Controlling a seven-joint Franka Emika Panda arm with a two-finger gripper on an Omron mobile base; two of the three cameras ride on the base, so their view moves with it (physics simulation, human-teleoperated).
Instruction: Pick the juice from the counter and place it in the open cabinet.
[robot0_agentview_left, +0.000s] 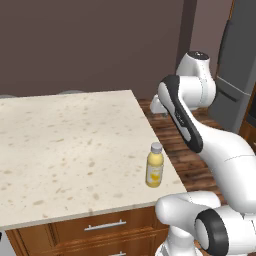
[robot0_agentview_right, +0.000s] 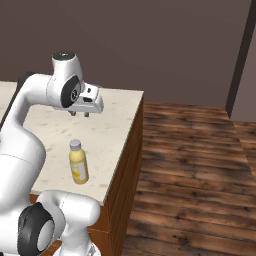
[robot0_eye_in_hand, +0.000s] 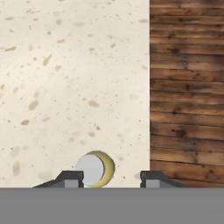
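The juice (robot0_agentview_left: 155, 171) is a slim bottle of pale yellow liquid with a grey-white cap. It stands upright on the beige speckled counter (robot0_agentview_left: 65, 150), close to the front right corner. In the right base view the juice (robot0_agentview_right: 78, 163) stands in front of and below my gripper (robot0_agentview_right: 80, 114). My gripper (robot0_agentview_left: 161, 111) hangs open above the counter's right edge, pointing down, with nothing in it. From above, the juice cap (robot0_eye_in_hand: 93, 169) lies beside my left fingertip (robot0_eye_in_hand: 70, 178); my gripper (robot0_eye_in_hand: 111, 179) straddles the counter's edge. The open cabinet is out of view.
Dark wooden floor (robot0_agentview_right: 190, 165) runs along the counter's right side. Brown drawers with silver bar handles (robot0_agentview_left: 105, 226) sit under the counter front. A tall grey appliance (robot0_agentview_left: 235, 75) stands at the far right behind the arm. A dark wall rises behind the counter.
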